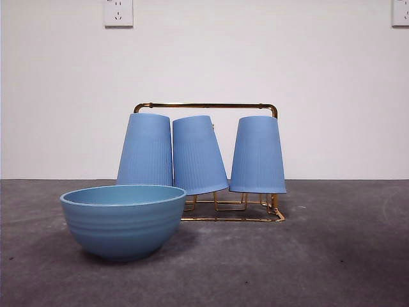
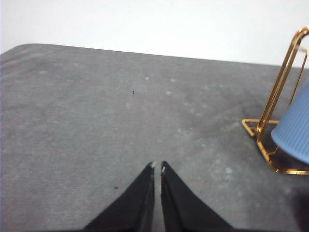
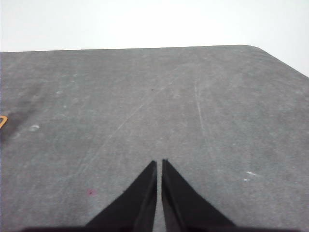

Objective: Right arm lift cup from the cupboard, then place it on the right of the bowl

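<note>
Three light-blue ribbed cups hang upside down on the gold wire cupboard (image 1: pixel 206 106): one on the left (image 1: pixel 146 150), one in the middle, tilted (image 1: pixel 197 155), one on the right (image 1: pixel 257 155). The wide light-blue bowl (image 1: pixel 123 219) stands in front of the rack, to its left, partly covering the left cup. No arm shows in the front view. My left gripper (image 2: pixel 158 166) is shut and empty above the table, with the cupboard's end (image 2: pixel 273 121) and one cup's rim (image 2: pixel 295 130) off to its side. My right gripper (image 3: pixel 159 163) is shut and empty over bare table.
The grey table (image 1: pixel 332 256) runs to a white wall with two sockets (image 1: pixel 118 13). A small orange corner (image 3: pixel 2 121) shows at the edge of the right wrist view.
</note>
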### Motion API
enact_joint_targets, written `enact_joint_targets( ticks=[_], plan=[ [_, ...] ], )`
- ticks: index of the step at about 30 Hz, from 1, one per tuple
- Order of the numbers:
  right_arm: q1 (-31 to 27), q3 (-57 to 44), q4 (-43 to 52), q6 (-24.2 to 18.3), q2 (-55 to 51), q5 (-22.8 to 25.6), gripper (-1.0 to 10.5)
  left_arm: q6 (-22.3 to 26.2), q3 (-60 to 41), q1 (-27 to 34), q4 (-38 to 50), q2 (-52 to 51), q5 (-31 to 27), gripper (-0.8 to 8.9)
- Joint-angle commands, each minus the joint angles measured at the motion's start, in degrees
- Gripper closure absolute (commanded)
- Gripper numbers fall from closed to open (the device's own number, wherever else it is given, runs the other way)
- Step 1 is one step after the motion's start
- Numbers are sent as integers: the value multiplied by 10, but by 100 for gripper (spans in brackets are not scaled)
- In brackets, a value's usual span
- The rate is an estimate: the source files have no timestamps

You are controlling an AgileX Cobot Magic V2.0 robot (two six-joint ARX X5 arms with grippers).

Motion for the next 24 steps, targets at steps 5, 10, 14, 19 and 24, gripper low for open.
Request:
enact_joint_targets(
  ticks=[5, 10, 14, 19, 24],
  plan=[
    [2, 0, 2, 86, 1, -94, 930, -60, -8, -1, 3, 11, 1, 799],
    [14, 20, -5, 146, 1, -114, 933, -104, 23, -23, -3, 44, 4, 798],
    [28, 65, -38, 172, 4, -115, 933, -126, 66, -45, -5, 81, 4, 798],
    [39, 143, -75, 205, 27, -132, 933, -135, 133, -70, -20, 147, 8, 798],
    [42, 228, -119, 212, 72, -181, 933, -135, 212, -86, -71, 228, 50, 798]
  ],
)
